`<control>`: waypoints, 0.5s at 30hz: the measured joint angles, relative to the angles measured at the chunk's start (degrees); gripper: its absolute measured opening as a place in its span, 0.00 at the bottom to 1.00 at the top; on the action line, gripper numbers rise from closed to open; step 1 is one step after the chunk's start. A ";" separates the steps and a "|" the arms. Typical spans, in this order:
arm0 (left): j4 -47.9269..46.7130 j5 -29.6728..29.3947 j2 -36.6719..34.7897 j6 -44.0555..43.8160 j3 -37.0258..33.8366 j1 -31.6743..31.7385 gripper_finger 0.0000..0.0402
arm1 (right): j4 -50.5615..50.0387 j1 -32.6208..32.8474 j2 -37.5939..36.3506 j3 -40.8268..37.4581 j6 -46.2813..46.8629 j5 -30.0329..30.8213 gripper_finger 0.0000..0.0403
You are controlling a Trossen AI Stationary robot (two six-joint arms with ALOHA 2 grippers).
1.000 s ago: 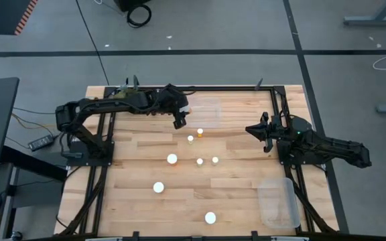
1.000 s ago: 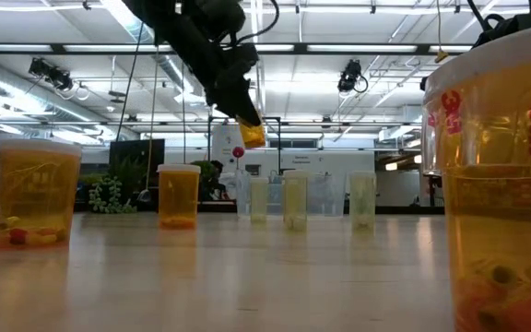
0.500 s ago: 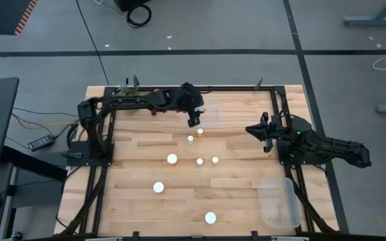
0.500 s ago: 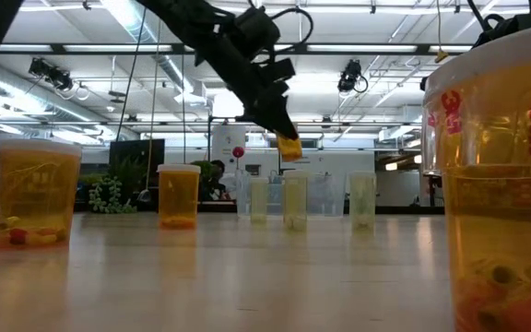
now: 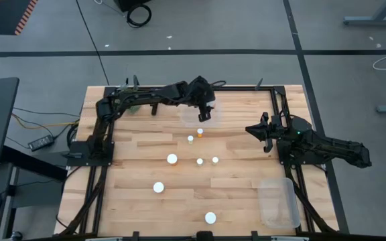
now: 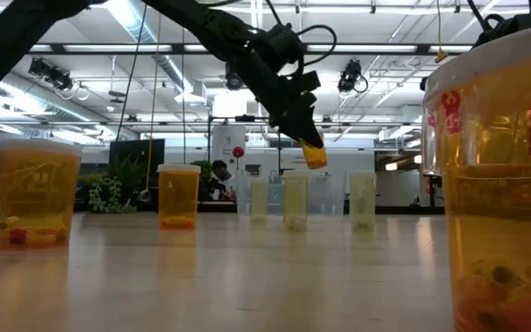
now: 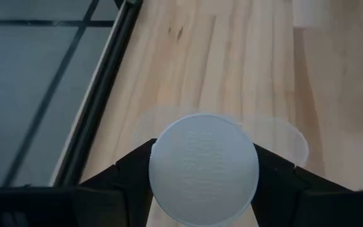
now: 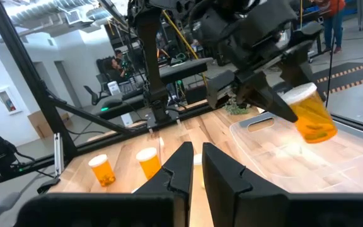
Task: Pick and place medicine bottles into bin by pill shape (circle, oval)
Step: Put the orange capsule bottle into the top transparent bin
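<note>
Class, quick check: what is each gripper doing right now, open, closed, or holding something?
Left gripper: closed on a bottle, held above the clear bin.
Right gripper: nearly closed, empty, waiting at the table's right side.

High view: straight down over the pale wooden plank table (image 5: pixel 179 194). Low view: level at tabletop, facing the room. Wrist views: close, forward; both share the held orange white-capped pill bottle (image 8: pixel 311 112) but only the right one shows others.

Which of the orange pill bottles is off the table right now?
The white-capped orange translucent bottle clamped in the left pincer, held above the clear plastic bin. All others stand on the wooden table.
</note>
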 joint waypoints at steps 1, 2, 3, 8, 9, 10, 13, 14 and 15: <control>-0.55 0.05 0.73 -0.20 0.93 0.25 0.54 | -0.02 -0.02 0.00 -0.01 0.00 0.02 0.10; -0.56 0.04 1.29 -0.34 1.59 0.57 0.54 | -0.07 -0.02 0.00 -0.01 0.00 0.00 0.10; -1.43 0.10 1.89 -0.39 1.92 0.83 0.53 | -0.11 0.00 0.00 -0.01 -0.01 0.01 0.10; -2.72 2.86 3.92 -2.14 2.74 1.93 0.52 | -0.09 -0.02 0.00 0.01 0.00 0.00 0.10; -3.34 3.22 3.92 -2.53 2.67 2.08 0.53 | -0.11 -0.02 0.00 -0.01 0.00 0.02 0.10; -3.04 3.29 4.12 -2.56 2.59 2.15 0.53 | -0.09 0.00 0.00 -0.01 0.00 0.02 0.10; -4.56 3.35 4.48 -2.99 2.46 2.14 0.54 | -0.09 -0.01 0.00 -0.01 -0.01 0.01 0.10; -4.72 3.35 4.80 -2.99 2.46 2.14 0.54 | -0.11 -0.01 0.00 -0.01 0.00 0.01 0.10; -4.23 3.35 5.16 -2.99 2.48 2.14 0.54 | -0.11 -0.01 0.00 0.00 -0.01 0.00 0.10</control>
